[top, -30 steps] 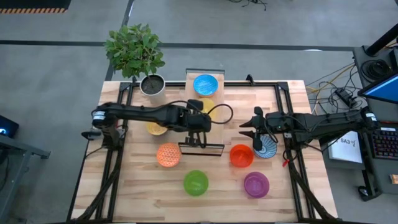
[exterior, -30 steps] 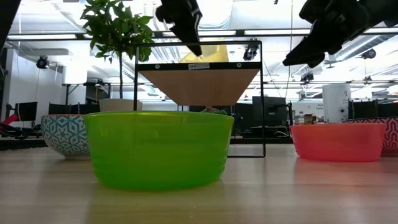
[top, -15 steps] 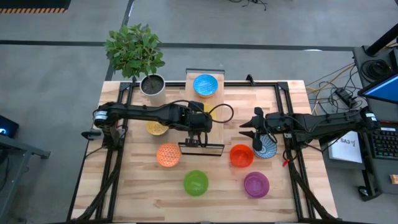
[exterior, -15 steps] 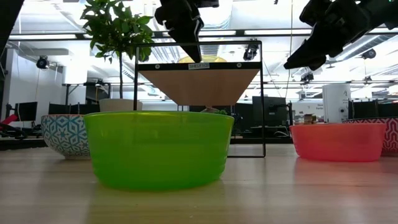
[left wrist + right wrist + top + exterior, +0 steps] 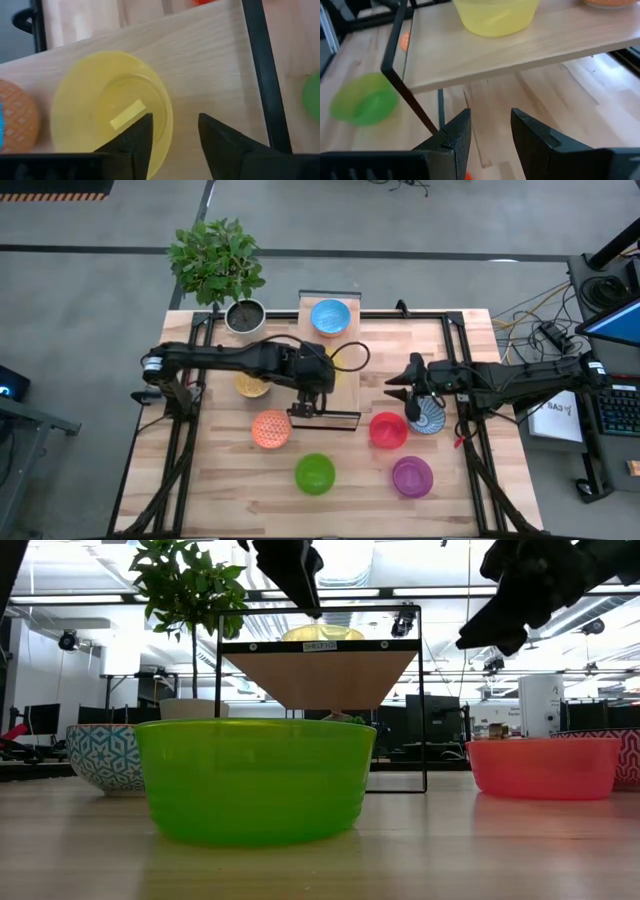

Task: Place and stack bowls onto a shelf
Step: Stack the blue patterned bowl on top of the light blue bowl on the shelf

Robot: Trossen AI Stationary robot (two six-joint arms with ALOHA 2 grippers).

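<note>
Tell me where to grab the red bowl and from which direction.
Take the red bowl by its rim, coming straight down from above. It sits upright and open on the tabletop, so one finger can probably go inside the wall and one outside. The right end effector waits close by; the patterned bowl beside it crowds that side.

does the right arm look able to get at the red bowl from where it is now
Probably yes. In the high view the right gripper hangs open just beside the red bowl, which sits on the bare table to the right of the shelf. Nothing covers it; the patterned bowl sits close by.
</note>
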